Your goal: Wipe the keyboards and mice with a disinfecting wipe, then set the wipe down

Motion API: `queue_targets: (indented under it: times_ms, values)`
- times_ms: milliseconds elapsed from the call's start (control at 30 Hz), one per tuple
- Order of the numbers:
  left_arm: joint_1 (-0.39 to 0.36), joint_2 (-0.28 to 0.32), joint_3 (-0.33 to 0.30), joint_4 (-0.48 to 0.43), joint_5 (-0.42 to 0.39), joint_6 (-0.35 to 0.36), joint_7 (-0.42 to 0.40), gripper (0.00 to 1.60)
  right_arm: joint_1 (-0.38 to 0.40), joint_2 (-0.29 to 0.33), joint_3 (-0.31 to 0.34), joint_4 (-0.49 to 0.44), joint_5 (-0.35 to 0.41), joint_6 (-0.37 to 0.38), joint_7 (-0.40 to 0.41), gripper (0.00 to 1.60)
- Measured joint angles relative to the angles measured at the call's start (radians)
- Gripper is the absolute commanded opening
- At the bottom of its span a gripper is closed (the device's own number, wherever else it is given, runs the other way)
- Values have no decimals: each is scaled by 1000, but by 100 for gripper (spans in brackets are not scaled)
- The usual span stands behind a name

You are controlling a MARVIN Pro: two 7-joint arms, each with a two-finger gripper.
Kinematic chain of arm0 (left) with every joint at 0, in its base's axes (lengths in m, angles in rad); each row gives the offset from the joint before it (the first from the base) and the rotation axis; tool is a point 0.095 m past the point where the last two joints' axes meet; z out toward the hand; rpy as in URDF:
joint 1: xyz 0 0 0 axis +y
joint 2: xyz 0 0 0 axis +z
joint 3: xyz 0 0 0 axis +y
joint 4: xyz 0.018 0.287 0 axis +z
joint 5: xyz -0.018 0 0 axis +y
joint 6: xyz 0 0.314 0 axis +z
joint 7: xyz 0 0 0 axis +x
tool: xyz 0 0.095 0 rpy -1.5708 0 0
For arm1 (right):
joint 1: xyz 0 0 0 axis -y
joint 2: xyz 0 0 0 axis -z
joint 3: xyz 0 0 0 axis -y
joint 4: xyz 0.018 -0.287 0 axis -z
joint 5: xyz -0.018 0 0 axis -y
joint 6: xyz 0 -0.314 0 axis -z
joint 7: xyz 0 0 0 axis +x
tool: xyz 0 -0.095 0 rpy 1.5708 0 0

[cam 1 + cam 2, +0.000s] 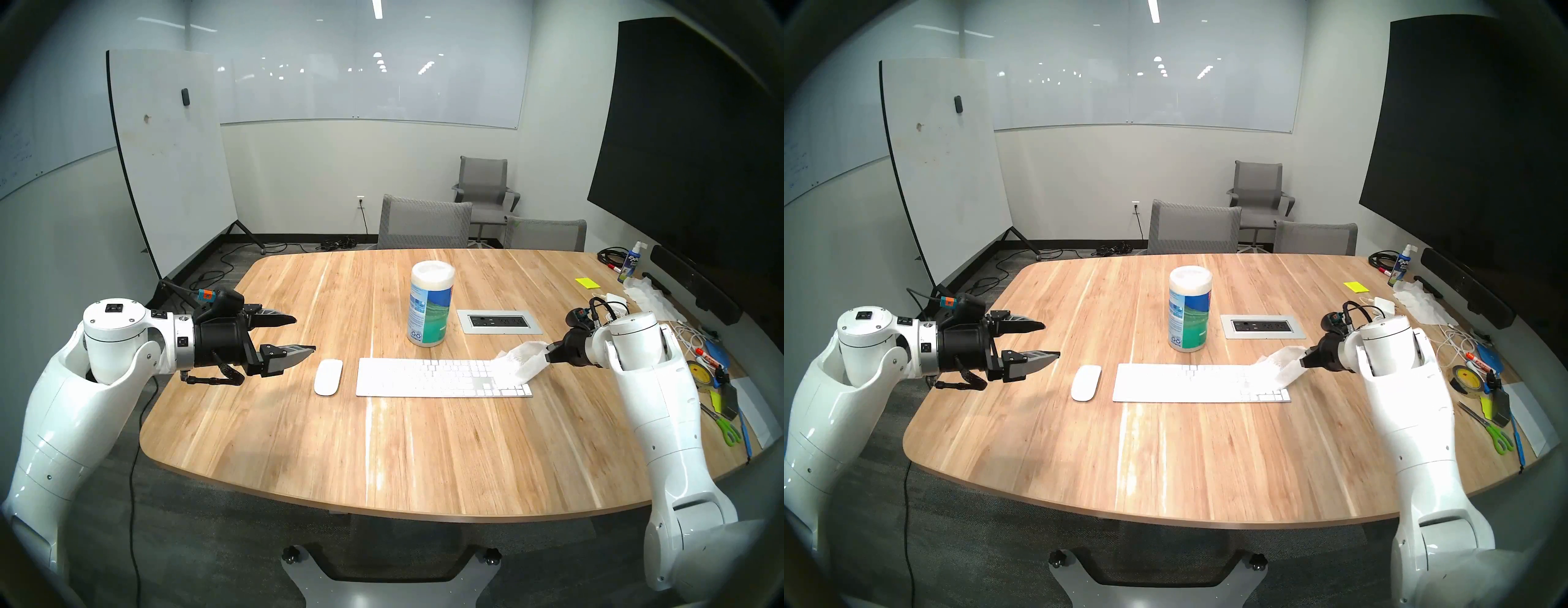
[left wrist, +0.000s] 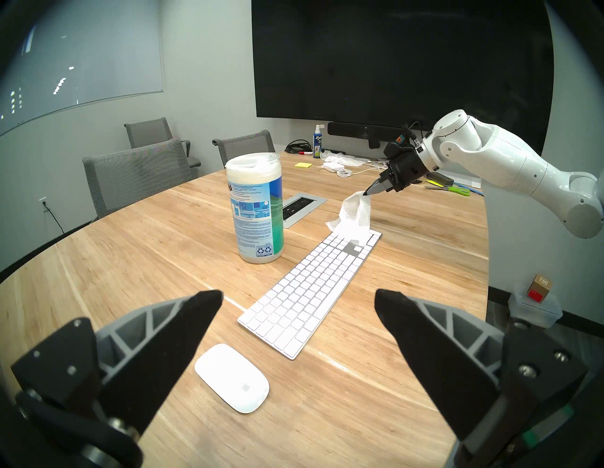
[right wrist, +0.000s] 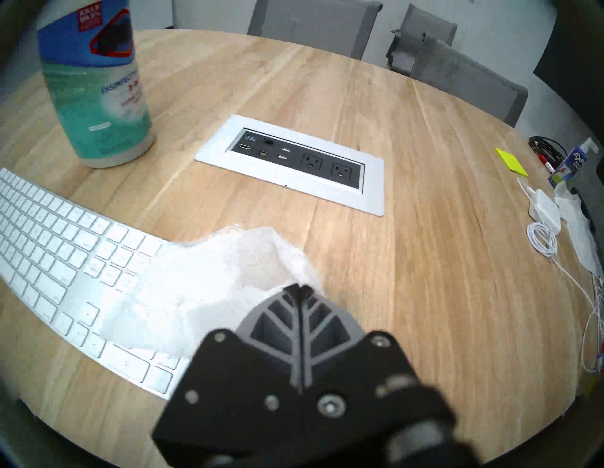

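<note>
On the worktop (image 1: 382,458), the mouse (image 1: 328,377) lies left of the keyboard (image 1: 432,378). The left gripper (image 1: 303,335) hovers with jaws wide apart and empty. The right gripper (image 1: 548,356) pinches the wipe (image 1: 519,361), which drapes onto the keyboard's right end. The canister (image 1: 430,309) stands behind.

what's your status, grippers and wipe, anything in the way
Left gripper open, empty. Right gripper shut on wipe, its tail draped over the keyboard right end. Mouse clear; canister behind keyboard, not blocking.

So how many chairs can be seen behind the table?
3: two at the table's far edge, one left, one right; a third by the wall. None seems hidden.
</note>
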Motion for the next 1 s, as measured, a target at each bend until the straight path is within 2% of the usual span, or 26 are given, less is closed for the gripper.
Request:
queue_targets:
  times_ms: [533,767,1000]
  values:
    - [0,0,0,0,0,0,0,160,-125,71,74,-217,77,64,222,0]
    - [0,0,0,0,0,0,0,160,-157,77,93,-280,104,83,218,0]
    - [0,0,0,0,0,0,0,160,-156,59,56,-309,137,97,203,0]
